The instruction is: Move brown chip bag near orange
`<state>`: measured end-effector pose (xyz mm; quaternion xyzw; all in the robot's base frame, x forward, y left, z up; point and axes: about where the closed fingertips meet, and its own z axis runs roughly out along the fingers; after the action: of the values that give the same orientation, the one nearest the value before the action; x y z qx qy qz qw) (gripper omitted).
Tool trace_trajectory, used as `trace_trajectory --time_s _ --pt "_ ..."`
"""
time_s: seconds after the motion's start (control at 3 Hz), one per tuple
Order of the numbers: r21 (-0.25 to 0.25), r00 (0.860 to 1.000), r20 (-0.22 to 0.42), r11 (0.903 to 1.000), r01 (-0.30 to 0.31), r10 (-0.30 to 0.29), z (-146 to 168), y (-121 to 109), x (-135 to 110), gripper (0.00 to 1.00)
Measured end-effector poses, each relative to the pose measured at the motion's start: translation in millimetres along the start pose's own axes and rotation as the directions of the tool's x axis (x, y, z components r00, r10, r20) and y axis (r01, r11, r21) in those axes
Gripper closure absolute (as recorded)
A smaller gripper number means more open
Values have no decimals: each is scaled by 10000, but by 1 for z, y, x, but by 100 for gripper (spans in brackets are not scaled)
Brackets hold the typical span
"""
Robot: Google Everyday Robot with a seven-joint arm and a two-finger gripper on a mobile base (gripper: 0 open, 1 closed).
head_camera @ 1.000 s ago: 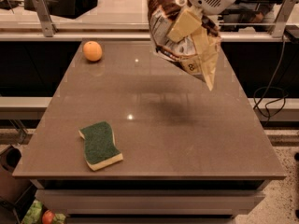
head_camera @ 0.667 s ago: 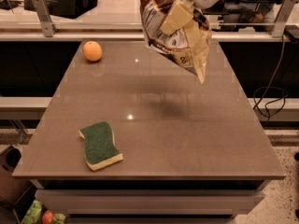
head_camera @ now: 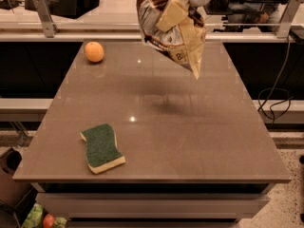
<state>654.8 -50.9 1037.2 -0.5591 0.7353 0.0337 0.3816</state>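
The brown chip bag [head_camera: 167,27] hangs in the air above the far middle of the table, crinkled, with a dark brown panel, pale yellow edges and a silvery side. My gripper [head_camera: 183,8] is at the top of the view, shut on the bag's upper part and holding it well above the table [head_camera: 190,127]. The orange [head_camera: 94,52] sits on the table's far left corner, to the left of the bag and apart from it.
A green-and-yellow sponge [head_camera: 101,147] lies near the table's front left. A railing with metal posts [head_camera: 43,8] runs behind the table. A cable [head_camera: 275,103] hangs at the right. A small red fruit [head_camera: 49,220] lies on the floor at the lower left.
My gripper has carried the chip bag to the left, toward the orange, still held above the table. The orange and the sponge have not moved.
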Motion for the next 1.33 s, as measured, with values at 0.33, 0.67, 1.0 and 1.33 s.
trace_trajectory --time_s 0.33,0.67,1.0,1.33 --pt "255 9994 245 9994 248 -254 26 -17 -18 100" --pt "675 9990 103 9968 418 -426 54 -29 -34 100" --pt "1023 9982 -402 9936 489 -450 77 -34 -41 100" --pt "1297 9941 -1058 9908 386 -249 97 -37 -48 100"
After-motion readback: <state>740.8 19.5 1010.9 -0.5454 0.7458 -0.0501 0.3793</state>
